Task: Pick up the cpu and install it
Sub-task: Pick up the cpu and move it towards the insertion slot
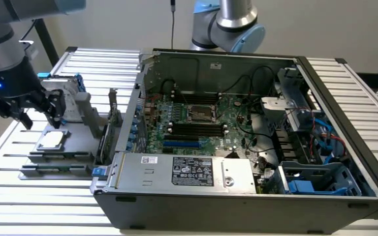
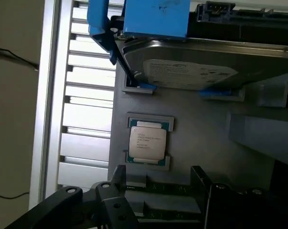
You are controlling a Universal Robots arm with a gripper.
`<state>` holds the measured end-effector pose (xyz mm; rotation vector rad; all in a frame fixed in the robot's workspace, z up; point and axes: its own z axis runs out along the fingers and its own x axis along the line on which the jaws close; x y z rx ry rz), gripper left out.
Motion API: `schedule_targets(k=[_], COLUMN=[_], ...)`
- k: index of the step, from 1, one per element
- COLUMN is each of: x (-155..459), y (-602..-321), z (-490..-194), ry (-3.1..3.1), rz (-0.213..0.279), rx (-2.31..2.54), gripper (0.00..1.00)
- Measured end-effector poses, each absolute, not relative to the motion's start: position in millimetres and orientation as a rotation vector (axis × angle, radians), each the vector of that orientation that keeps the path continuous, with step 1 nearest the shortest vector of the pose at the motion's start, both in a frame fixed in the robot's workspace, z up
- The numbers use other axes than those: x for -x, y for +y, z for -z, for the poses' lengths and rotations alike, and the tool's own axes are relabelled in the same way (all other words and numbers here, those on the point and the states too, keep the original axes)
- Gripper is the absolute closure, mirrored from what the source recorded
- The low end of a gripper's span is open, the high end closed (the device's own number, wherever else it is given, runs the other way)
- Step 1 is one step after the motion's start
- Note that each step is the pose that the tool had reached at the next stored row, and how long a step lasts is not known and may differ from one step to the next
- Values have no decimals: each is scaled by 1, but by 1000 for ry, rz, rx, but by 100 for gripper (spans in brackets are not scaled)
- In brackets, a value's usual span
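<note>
The cpu (image 1: 51,139) is a small square chip with a dull silver top. It lies flat in a recess of the grey parts holder (image 1: 77,147), at the exterior view's left, outside the computer case. My gripper (image 1: 41,114) hangs open just above it, not touching it, and holds nothing. In the wrist view the cpu (image 2: 147,142) sits in its grey frame, a little ahead of my gripper (image 2: 159,186), whose black fingers (image 2: 116,183) stand apart. The empty cpu socket (image 1: 202,114) lies in the middle of the green board (image 1: 235,135) inside the case.
A silver drive with blue brackets (image 2: 191,71) stands upright on the holder, right behind the cpu. A memory stick (image 1: 54,170) lies in a slot at the holder's front. The open case wall (image 1: 126,118) rises between holder and board. A second arm (image 1: 232,22) stands behind the case.
</note>
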<state>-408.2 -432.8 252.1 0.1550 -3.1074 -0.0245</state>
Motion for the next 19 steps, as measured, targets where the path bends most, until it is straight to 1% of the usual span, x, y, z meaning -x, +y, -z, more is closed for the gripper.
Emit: schedule_targets(k=[19], x=[418], y=[-419], z=[-218], ry=[-3111], rz=[26], rx=[-54], gripper=[35])
